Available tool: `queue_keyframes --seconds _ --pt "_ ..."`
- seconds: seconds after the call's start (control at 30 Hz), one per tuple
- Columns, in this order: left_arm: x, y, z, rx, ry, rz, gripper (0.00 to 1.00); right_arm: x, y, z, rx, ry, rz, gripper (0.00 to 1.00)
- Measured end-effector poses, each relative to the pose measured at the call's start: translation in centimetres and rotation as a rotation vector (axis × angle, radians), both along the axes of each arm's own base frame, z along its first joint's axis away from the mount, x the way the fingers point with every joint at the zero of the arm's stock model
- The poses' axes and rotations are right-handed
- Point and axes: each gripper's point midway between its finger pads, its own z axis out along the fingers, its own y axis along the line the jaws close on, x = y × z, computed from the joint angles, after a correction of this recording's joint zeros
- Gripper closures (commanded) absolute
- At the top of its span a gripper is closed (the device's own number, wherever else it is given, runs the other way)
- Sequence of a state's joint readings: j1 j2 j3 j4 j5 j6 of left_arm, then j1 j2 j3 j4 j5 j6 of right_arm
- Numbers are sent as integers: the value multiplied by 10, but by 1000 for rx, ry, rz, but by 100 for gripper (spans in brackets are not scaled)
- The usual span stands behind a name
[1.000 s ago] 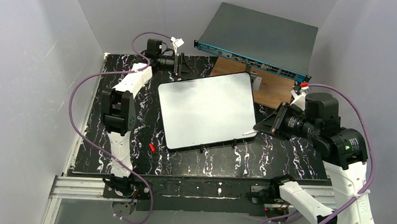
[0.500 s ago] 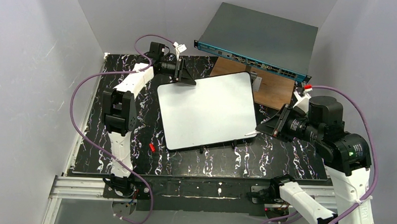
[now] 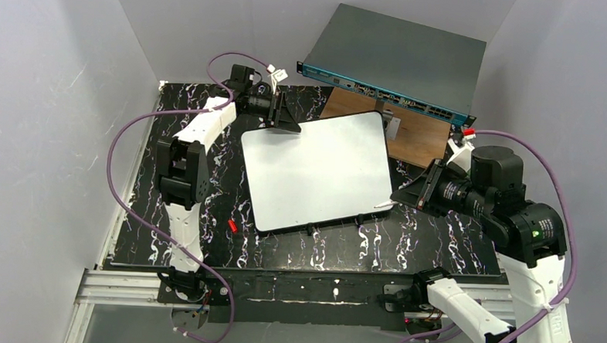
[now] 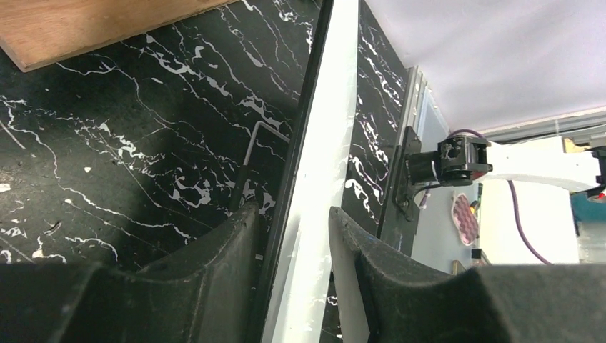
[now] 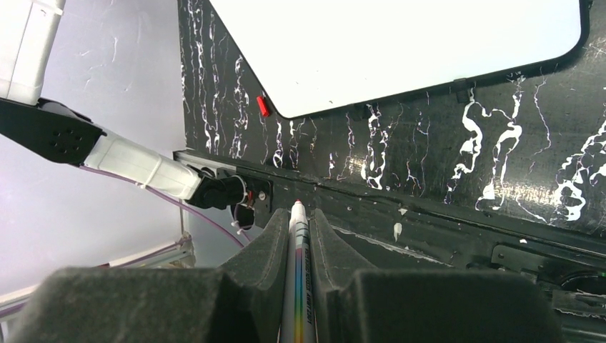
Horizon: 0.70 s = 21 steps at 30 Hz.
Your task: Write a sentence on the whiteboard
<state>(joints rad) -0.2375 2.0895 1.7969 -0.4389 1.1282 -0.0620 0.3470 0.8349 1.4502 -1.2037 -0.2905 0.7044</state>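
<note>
Propped at a tilt at centre of table (image 3: 437,231), whiteboard (image 3: 316,172): glossy plain white, rounded corners, thin dark rim. Long axis runs roughly 8 to 2 o'clock in top view. Left gripper (image 3: 286,123) pinches its 11 o'clock corner edge. Right gripper (image 3: 404,197), by the 4 o'clock corner, fingers pressed on a red-tipped marker (image 5: 296,286) pointing toward 8–9.

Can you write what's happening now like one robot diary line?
left gripper: clamped on whiteboard far-left corner | right gripper: holding uncapped marker | whiteboard: blank | red cap: on table
</note>
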Motion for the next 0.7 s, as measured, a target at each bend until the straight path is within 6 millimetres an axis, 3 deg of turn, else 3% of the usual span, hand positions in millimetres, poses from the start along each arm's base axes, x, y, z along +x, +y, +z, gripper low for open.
queue_keyframes --seconds 0.17,0.4,0.57,0.63,0.7 --pt "-4 -1 5 48 -49 20 100 1 3 -1 3 8 15 99" --pt "-26 -4 35 109 -150 26 100 3 11 4 34 6 52 99" --pt "-40 -4 44 151 -202 2 99 5 16 4 46 19 74 99" --pt "-47 -4 47 165 -224 -14 71 5 17 5 51 17 81 99" --pt "-52 -4 50 174 -252 -33 55 5 18 4 55 19 89 99"
